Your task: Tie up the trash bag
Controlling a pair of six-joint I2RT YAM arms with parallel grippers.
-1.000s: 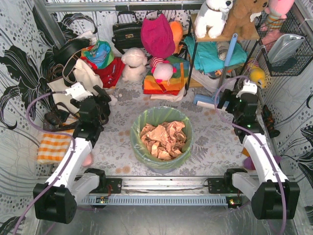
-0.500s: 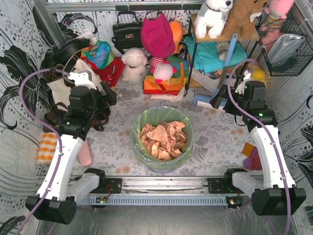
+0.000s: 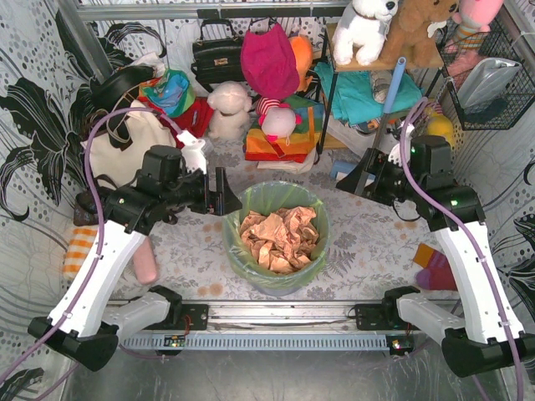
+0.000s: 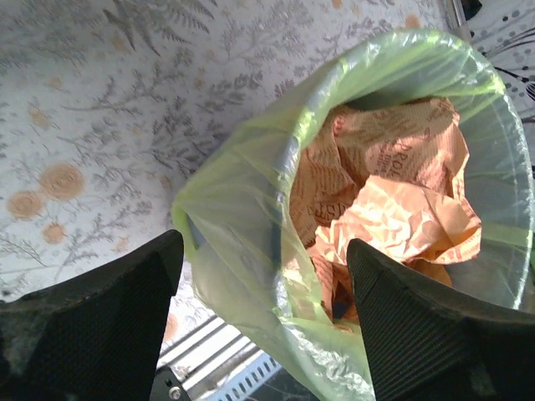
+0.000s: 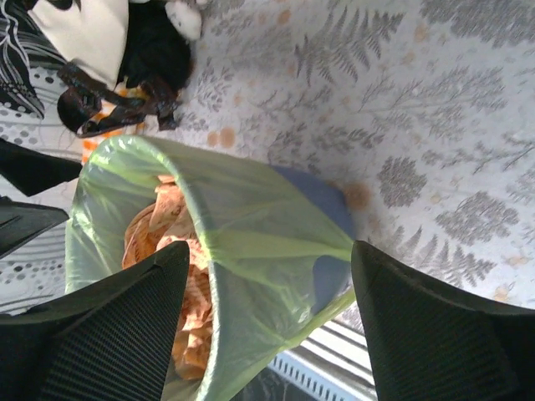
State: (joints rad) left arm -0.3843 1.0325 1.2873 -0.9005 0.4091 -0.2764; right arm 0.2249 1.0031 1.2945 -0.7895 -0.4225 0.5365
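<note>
The trash bag (image 3: 276, 219) is a thin light-green liner standing open in a round blue-grey bin (image 5: 328, 199), with crumpled tan paper (image 3: 278, 236) inside. My left gripper (image 3: 226, 194) hovers open just off the bag's left rim. In the left wrist view its jaws straddle the rim of the trash bag (image 4: 242, 209), left gripper (image 4: 263, 242) holding nothing. My right gripper (image 3: 355, 180) is open above and to the right of the bag. In the right wrist view, right gripper (image 5: 269, 247) frames the bag's (image 5: 251, 225) right rim, apart from it.
Plush toys (image 3: 230, 109), handbags (image 3: 216, 52) and a shelf rack (image 3: 368, 92) crowd the back. An orange checked cloth (image 3: 77, 251) and a pink object (image 3: 147, 269) lie at the left. A metal rail (image 3: 276, 322) runs along the near edge.
Both arms have swung inward from the outer sides toward the bag; each gripper now sits by the rim, left on the left side, right on the right.
</note>
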